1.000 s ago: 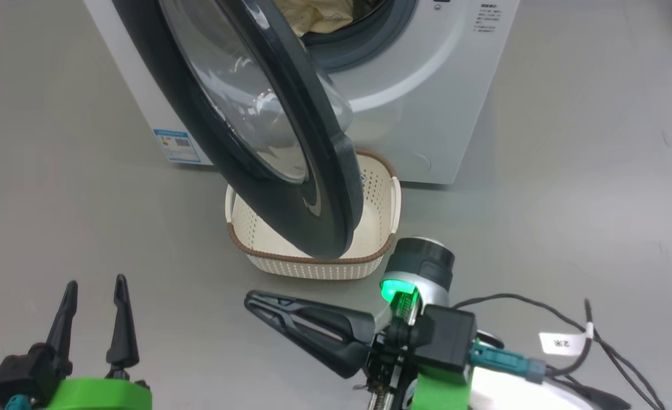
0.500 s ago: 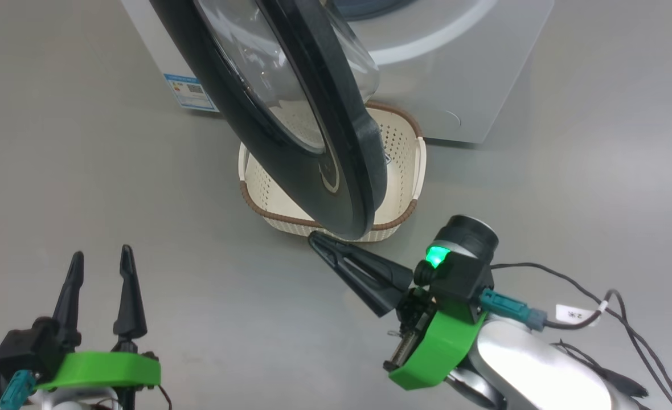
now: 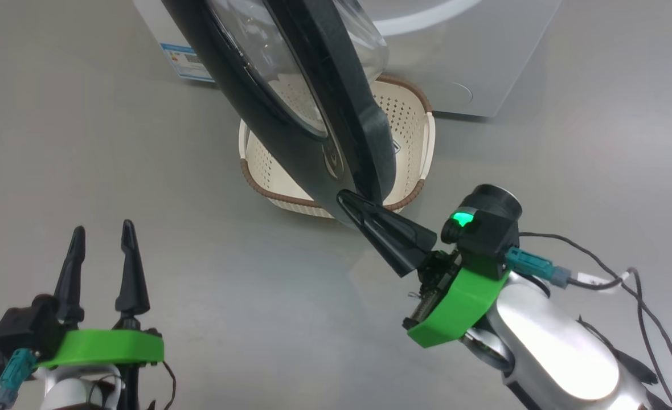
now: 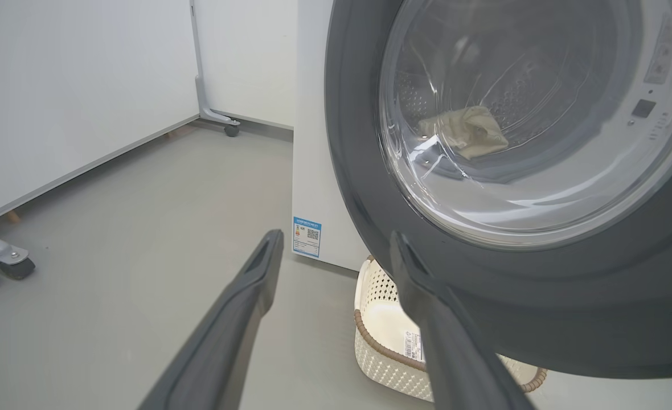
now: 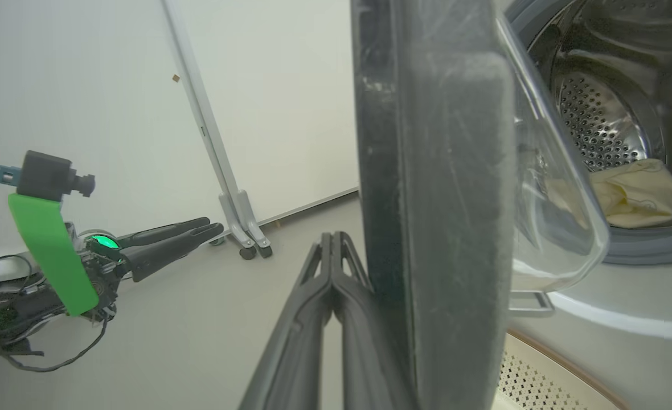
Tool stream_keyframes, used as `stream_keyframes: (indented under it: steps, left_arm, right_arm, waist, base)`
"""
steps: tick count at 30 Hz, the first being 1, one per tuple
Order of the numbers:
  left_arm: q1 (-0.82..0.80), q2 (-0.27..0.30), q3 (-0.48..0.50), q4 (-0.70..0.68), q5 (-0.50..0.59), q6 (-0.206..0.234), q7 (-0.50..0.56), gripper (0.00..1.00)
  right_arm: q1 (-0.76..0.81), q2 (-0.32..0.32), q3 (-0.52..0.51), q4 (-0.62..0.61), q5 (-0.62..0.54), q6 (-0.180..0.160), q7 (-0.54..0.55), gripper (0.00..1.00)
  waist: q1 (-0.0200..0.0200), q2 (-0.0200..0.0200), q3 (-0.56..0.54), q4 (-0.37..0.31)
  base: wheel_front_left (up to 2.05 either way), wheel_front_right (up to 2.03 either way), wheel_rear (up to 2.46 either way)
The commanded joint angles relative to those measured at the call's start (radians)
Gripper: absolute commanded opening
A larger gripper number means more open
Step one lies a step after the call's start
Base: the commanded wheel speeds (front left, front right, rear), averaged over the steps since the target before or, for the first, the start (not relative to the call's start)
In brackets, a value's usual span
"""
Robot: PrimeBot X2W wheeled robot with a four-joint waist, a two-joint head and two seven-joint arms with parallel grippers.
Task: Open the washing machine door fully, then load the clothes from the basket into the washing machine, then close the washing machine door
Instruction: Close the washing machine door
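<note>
Black-rimmed washing machine door juts edge-on toward right tool, pressed together; left tool spread.

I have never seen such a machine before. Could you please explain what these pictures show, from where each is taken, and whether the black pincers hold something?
This is a wheeled robot with two arms; each ends in a gripper with two long dark fingers. One picture looks down from a camera on its head; the other two come from cameras on its left and right wrists. On the grey floor stands a white washing machine with its round black-rimmed door swung open, and below the door a cream basket that looks empty. The pale clothes lie inside the drum. The left gripper is open and holds nothing. The right gripper is shut, holds nothing, and its tips lie against the door's lower rim.
</note>
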Motion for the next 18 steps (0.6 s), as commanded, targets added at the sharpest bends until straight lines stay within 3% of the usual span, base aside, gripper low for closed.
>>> stream_keyframes:
  steps: [1, 18]
  left_arm:
    - [-0.025, 0.013, 0.041, -0.023, 0.014, -0.001, -0.007, 1.00]
    - [-0.060, 0.006, 0.027, -0.022, 0.006, -0.007, -0.007, 1.00]
  right_arm:
    - [-0.014, 0.021, -0.006, -0.023, -0.007, 0.001, -0.010, 0.00]
    - [-0.061, 0.070, -0.212, 0.036, -0.058, 0.001, -0.014, 0.00]
  waist:
    - [-0.0001, 0.0000, 0.004, -0.001]
    - [-0.0001, 0.0000, 0.049, 0.002]
  base:
    - [0.00, 0.00, 0.00]
    - [0.00, 0.00, 0.00]
